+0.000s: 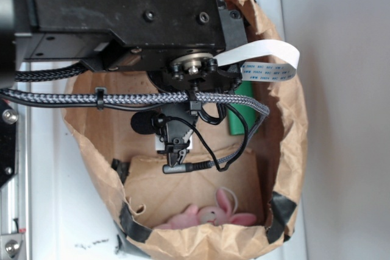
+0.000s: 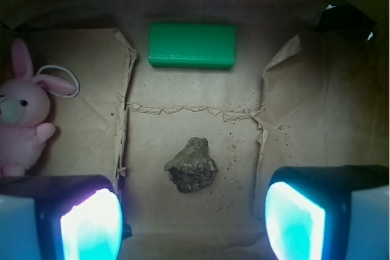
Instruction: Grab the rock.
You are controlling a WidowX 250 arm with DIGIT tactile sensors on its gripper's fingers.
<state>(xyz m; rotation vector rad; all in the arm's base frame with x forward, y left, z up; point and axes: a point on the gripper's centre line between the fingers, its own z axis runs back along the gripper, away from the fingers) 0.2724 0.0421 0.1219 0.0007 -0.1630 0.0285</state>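
- In the wrist view, the small lumpy brown-grey rock point(image 2: 191, 164) lies on the floor of the crumpled brown paper bag point(image 2: 183, 132), between the two jaws, touching neither.
- The green rectangular block point(image 2: 192, 45) lies at 12 o'clock from the rock, well apart.
- The pink plush bunny point(image 2: 24, 114) lies at 9 o'clock, against the bag wall.

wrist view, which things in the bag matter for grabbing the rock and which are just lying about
For the job:
rock, lying on the bag floor
end effector, fingers open on either side of it

Just lying about:
green block
pink bunny
paper bag holding them all
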